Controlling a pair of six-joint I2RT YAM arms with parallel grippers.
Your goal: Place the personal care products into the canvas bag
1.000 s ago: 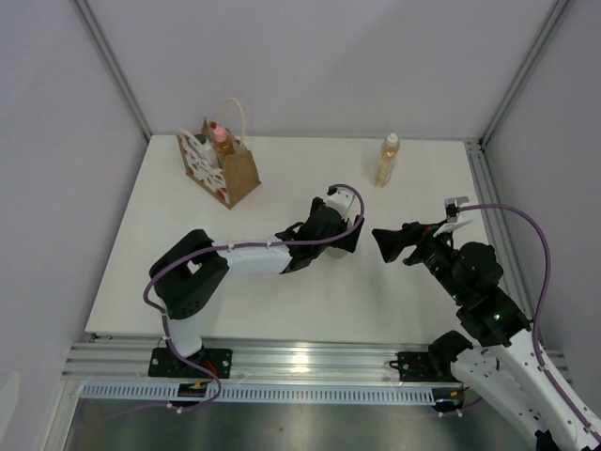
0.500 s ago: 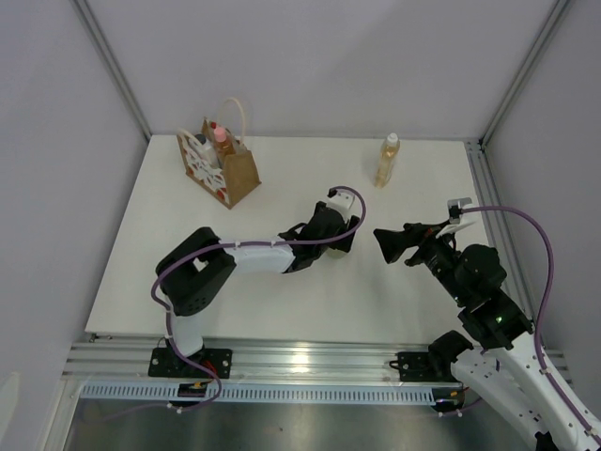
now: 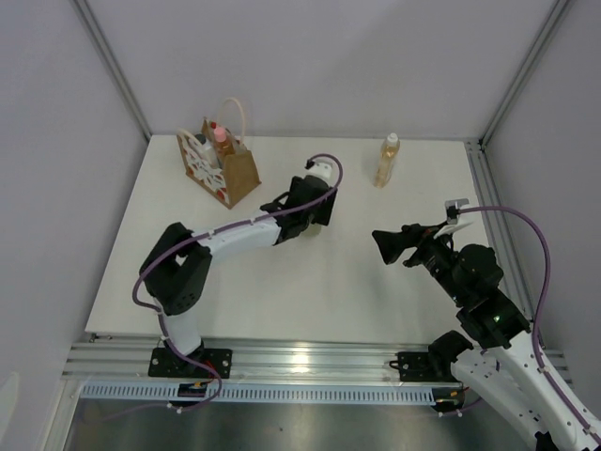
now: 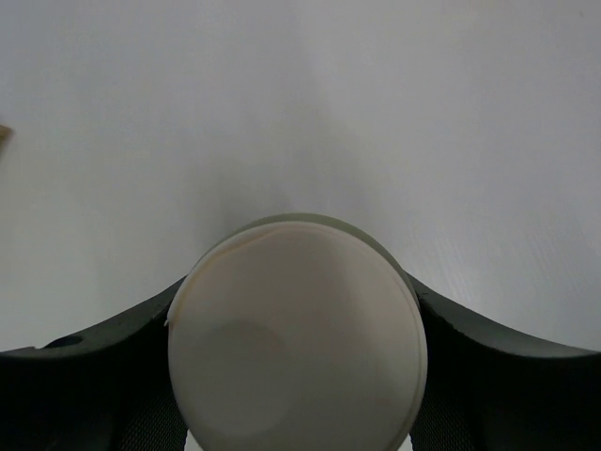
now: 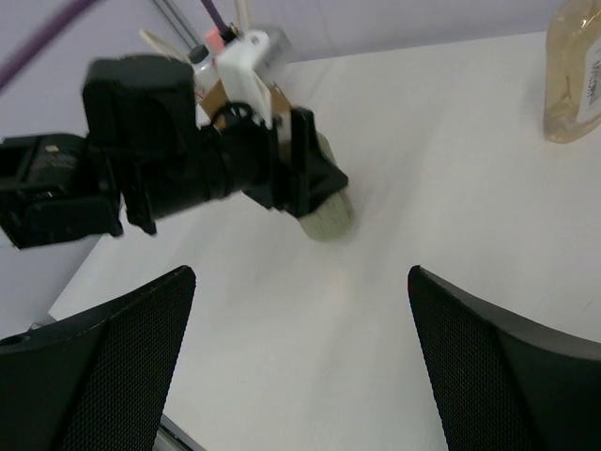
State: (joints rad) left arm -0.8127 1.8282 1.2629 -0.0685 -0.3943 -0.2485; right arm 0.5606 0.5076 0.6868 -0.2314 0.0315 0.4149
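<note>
My left gripper (image 3: pixel 315 218) is shut on the cream bottle (image 4: pixel 296 338), whose round top fills the left wrist view between the dark fingers (image 4: pixel 488 357). The right wrist view shows that bottle (image 5: pixel 329 216) held just above the table. The canvas bag (image 3: pixel 225 174) stands at the back left, left of this gripper. A peach bottle with a pink cap (image 3: pixel 222 136) and a white bottle (image 3: pixel 201 143) stick out of it. The tall amber bottle (image 3: pixel 386 160) stands upright at the back right and also shows in the right wrist view (image 5: pixel 575 85). My right gripper (image 3: pixel 387 242) is open and empty, jaws wide apart (image 5: pixel 300 357).
The white table (image 3: pixel 282 282) is walled by grey panels on the back, left and right. An aluminium rail (image 3: pixel 300 362) runs along the near edge by the arm bases. The bag's cream handle (image 3: pixel 237 113) loops up above its rim.
My left gripper has moved up and to the left, toward the bag, carrying the cream bottle. The right arm has hardly moved.
</note>
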